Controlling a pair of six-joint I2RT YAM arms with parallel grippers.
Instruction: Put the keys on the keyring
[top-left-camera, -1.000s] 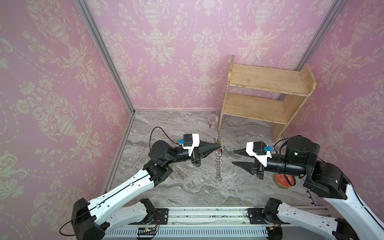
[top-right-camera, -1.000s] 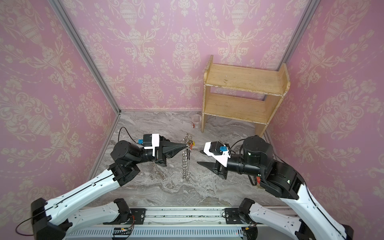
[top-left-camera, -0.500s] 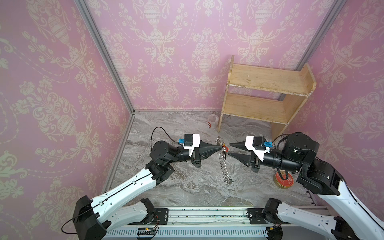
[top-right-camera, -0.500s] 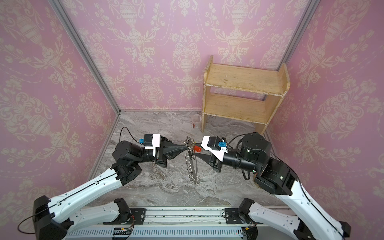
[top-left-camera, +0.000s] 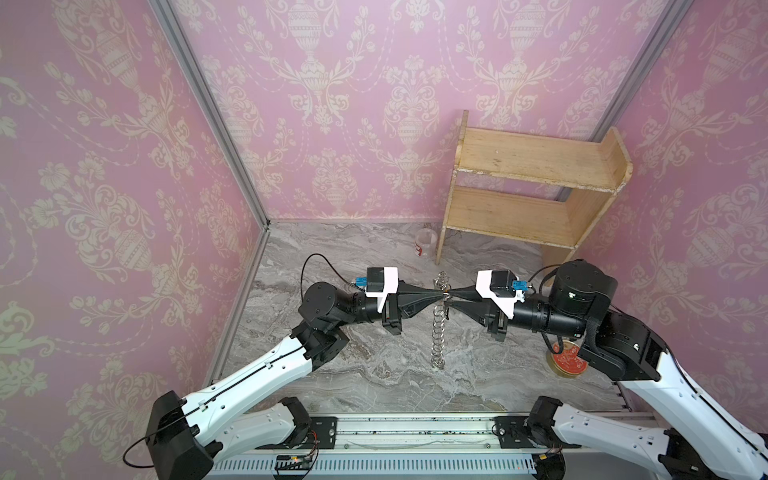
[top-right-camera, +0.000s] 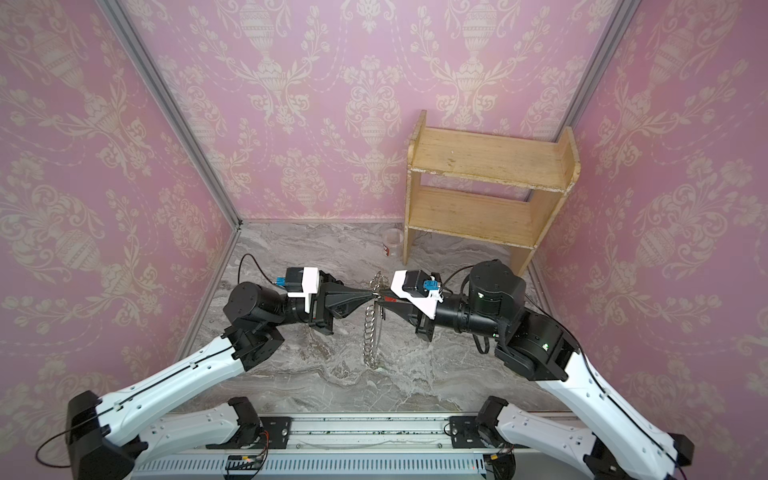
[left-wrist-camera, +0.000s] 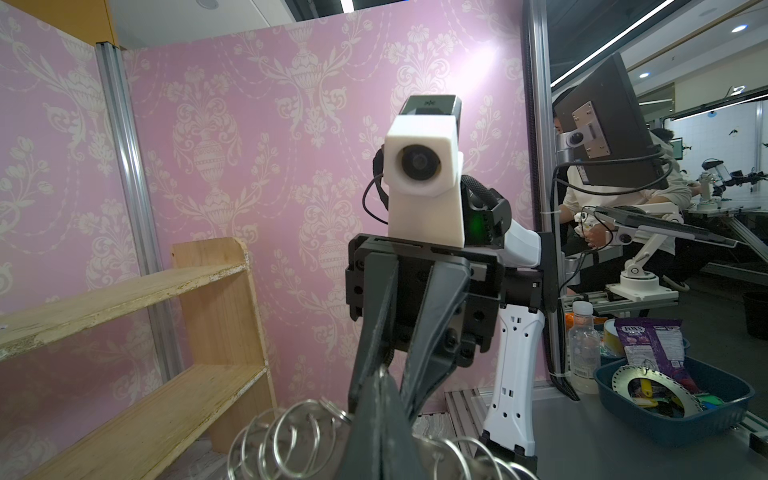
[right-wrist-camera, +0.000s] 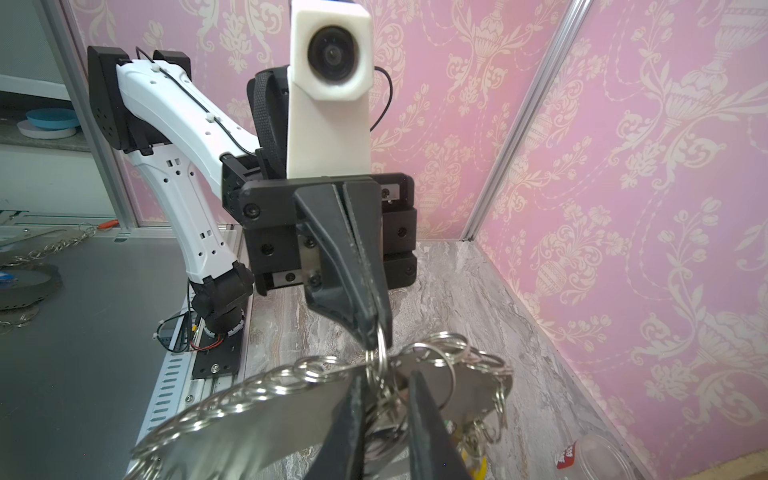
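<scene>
I count 2: left end effector (top-left-camera: 440, 294), right end effector (top-left-camera: 450, 297). 1 keyring (top-left-camera: 438, 332), 1 wooden shelf (top-left-camera: 532, 160) with 2 boards, 1 clear cup (top-left-camera: 425, 245), 1 red-lidded tin (top-left-camera: 566, 362). keys (right-wrist-camera: 478, 462) are bunched, can't count.

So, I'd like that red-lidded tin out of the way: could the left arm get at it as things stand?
Probably not: the left hand is shut on the keyring, and the tin lies across the table, partly under the right arm.
</scene>
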